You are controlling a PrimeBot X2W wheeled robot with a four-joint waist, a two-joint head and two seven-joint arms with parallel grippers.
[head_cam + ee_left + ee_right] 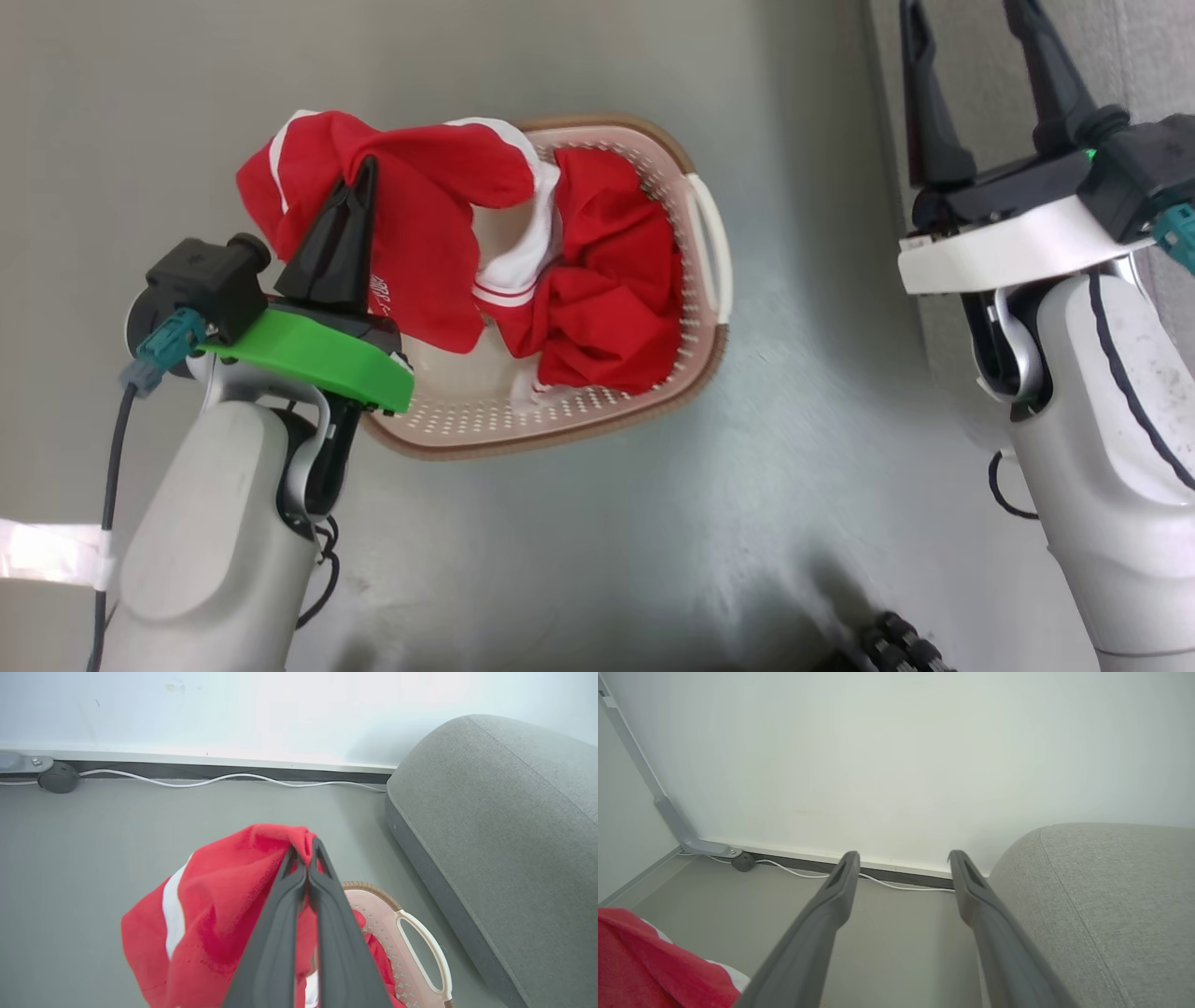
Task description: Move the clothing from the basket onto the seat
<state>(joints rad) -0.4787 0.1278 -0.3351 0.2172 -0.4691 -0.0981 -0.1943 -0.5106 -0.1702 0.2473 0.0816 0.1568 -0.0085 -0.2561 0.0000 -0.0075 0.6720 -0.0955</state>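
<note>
Above the perforated oval basket (485, 403), the left gripper (303, 847) is clenching soft red clothing (420, 219) while the right gripper (903, 856) is hanging splayed.

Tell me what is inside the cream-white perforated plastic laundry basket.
Bright red clothing with white trim lies in the basket; one part, pinched in the shut left gripper, is lifted above its rim. Bare perforated bottom shows. Anything under the cloth is hidden.

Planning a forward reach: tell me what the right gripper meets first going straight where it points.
Likely the white cable at the foot of the wall: the open right gripper aims there over floor, though depth is unclear. The seat sits aside.
</note>
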